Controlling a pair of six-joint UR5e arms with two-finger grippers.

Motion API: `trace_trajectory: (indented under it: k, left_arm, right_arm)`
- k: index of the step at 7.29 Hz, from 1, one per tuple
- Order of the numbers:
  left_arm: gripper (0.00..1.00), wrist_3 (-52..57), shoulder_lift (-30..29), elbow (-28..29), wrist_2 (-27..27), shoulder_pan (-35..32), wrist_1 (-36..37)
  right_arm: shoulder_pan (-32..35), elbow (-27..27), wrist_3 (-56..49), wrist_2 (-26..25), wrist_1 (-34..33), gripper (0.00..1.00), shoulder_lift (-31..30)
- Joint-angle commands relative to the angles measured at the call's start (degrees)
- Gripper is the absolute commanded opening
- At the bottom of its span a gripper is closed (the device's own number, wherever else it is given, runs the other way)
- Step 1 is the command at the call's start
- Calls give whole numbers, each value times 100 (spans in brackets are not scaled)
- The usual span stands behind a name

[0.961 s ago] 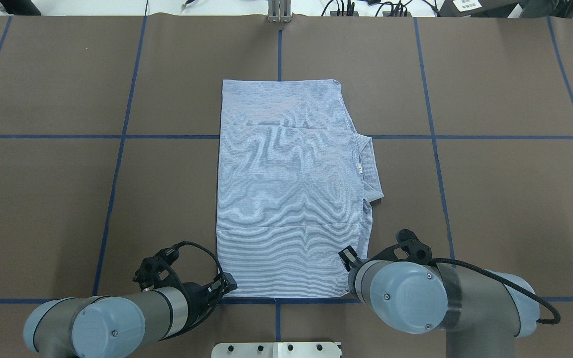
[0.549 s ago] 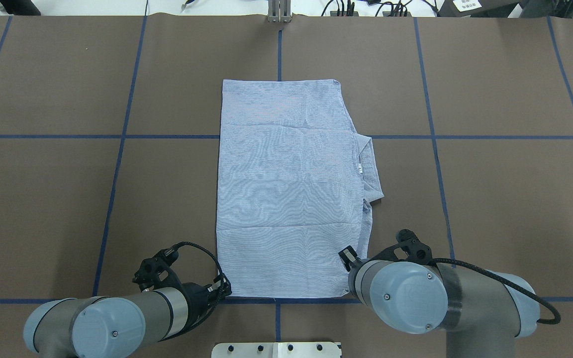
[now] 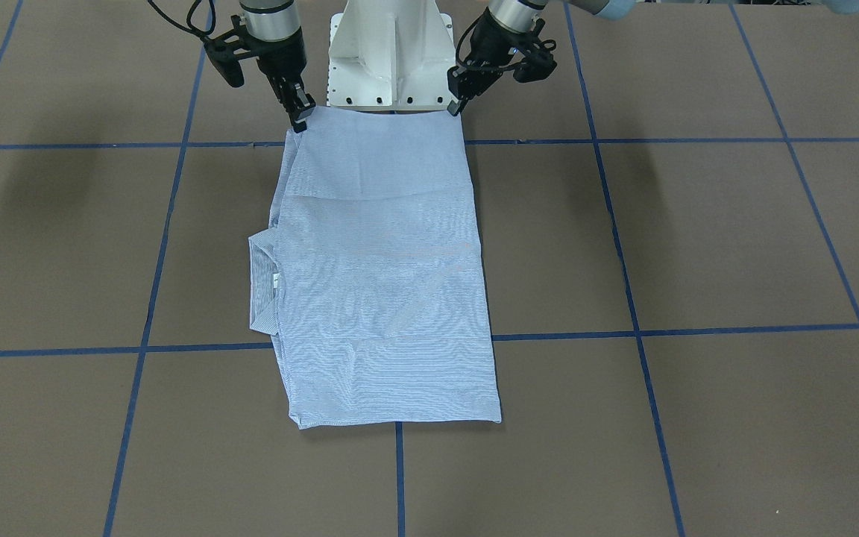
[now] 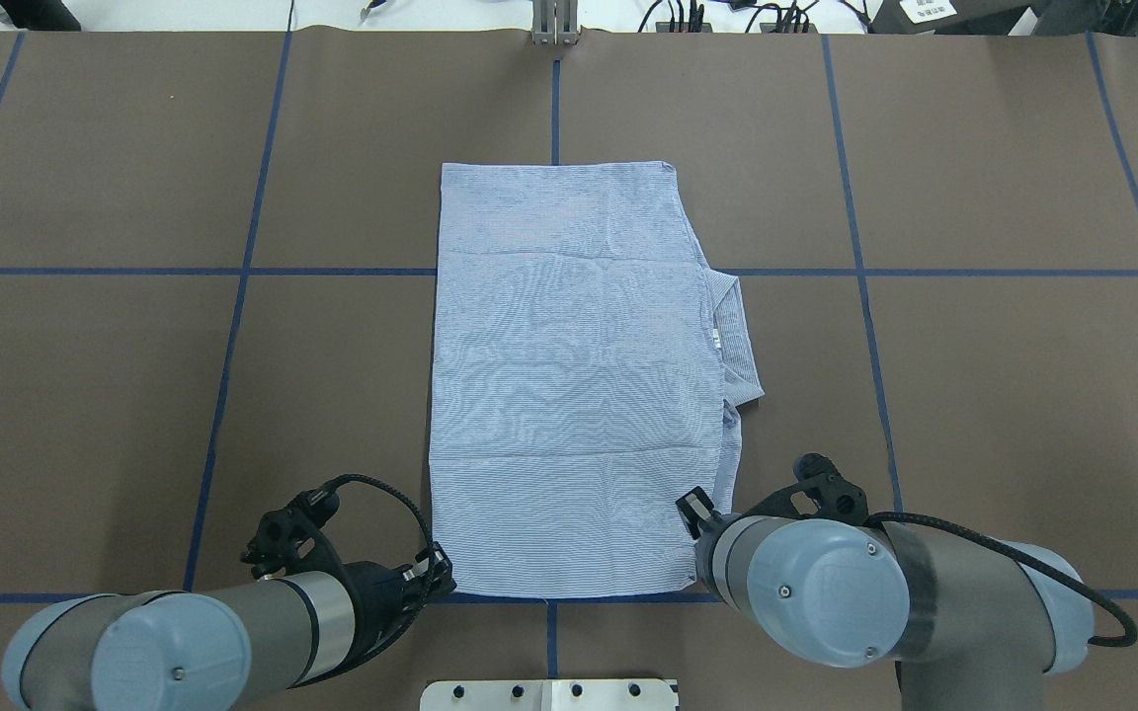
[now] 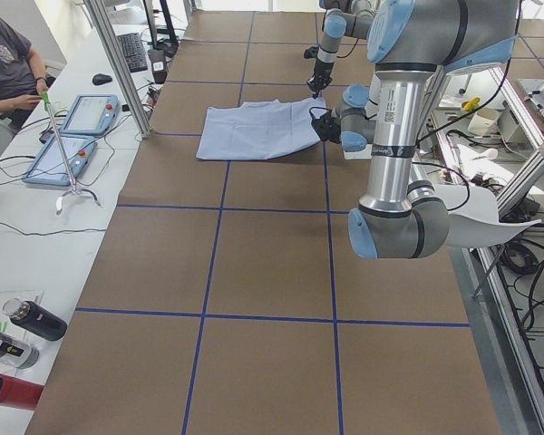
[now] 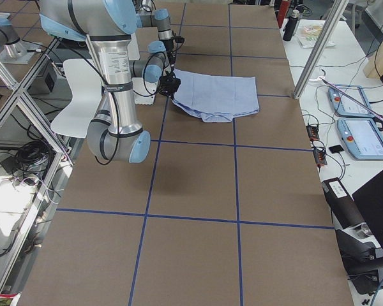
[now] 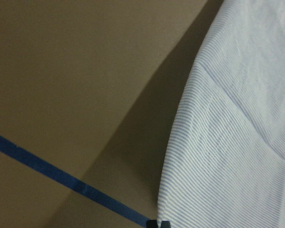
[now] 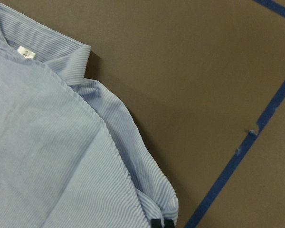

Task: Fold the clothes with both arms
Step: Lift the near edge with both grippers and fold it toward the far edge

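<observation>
The light blue striped shirt (image 4: 569,375) lies folded into a rectangle at the table's middle, its collar (image 4: 737,336) and white neck label (image 8: 24,52) on my right. It also shows in the front view (image 3: 385,283). My left gripper (image 4: 443,575) sits at the shirt's near-left corner. In the left wrist view its fingertips (image 7: 159,223) are closed together on that corner. My right gripper (image 3: 299,123) sits at the near-right corner, with its fingertips (image 8: 160,223) closed on the cloth. In the overhead view the wrist hides it.
The white pedestal base (image 3: 388,60) stands just behind the shirt's near edge. Blue tape lines (image 4: 233,272) grid the brown table. A metal post (image 4: 555,25) stands at the far edge. A side desk with tablets (image 5: 82,113) and bottles (image 5: 32,319) lies beyond.
Both arms have lifted slightly, the left one more than the right. The shirt's near edge has shifted slightly toward the robot.
</observation>
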Motion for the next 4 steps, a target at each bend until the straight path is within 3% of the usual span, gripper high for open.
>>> trace_trajectory:
  k: [1, 3, 4]
  left_arm:
    - [0, -1, 21, -631, -272, -103, 80]
    - [0, 461, -460, -327, -685, -1249, 106]
    - [0, 683, -655, 32, -1192, -1804, 98]
  right_arm:
    - [414, 594, -14, 175, -479, 0, 110]
    - [1606, 71, -442, 989, -462, 0, 714]
    - [2240, -629, -915, 1542, -427, 0, 1205]
